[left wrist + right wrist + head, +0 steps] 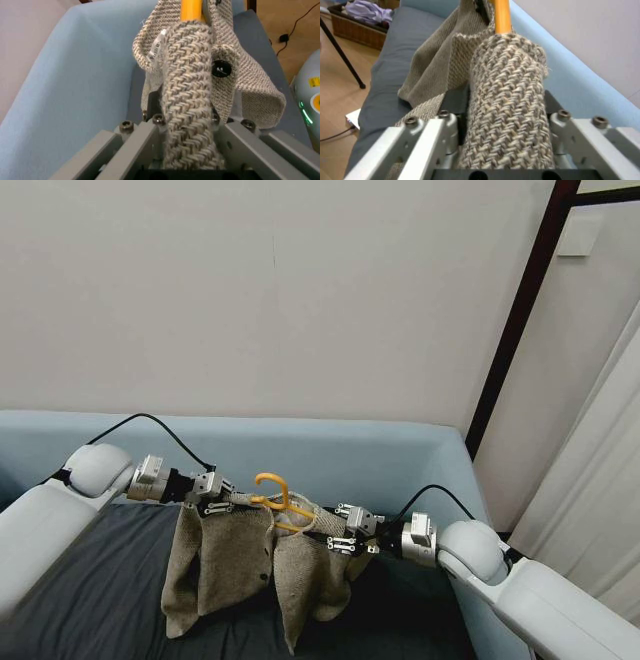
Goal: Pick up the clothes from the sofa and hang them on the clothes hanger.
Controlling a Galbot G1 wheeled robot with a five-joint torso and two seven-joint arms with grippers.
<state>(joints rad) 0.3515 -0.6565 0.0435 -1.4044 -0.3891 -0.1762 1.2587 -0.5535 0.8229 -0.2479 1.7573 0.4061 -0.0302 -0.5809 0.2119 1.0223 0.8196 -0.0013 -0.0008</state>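
A beige knitted cardigan [240, 565] hangs over an orange hanger [277, 492], held up above the sofa seat. My left gripper [222, 504] is shut on one shoulder of the cardigan [189, 97] and the hanger arm inside it. My right gripper [338, 532] is closing on the other shoulder [506, 108]. The orange hanger bar [191, 9] emerges from the knit beyond the left fingers, and likewise [501, 17] beyond the right ones. A dark button [220, 69] shows on the cardigan. The hook curls up between the two grippers.
The sofa has a light blue back [330, 445] and a dark grey seat [90, 590]. A plain wall rises behind. A dark door frame [515, 320] and white curtain [600, 500] stand at the right. A basket of clothes [365, 15] and a tripod leg sit on the floor.
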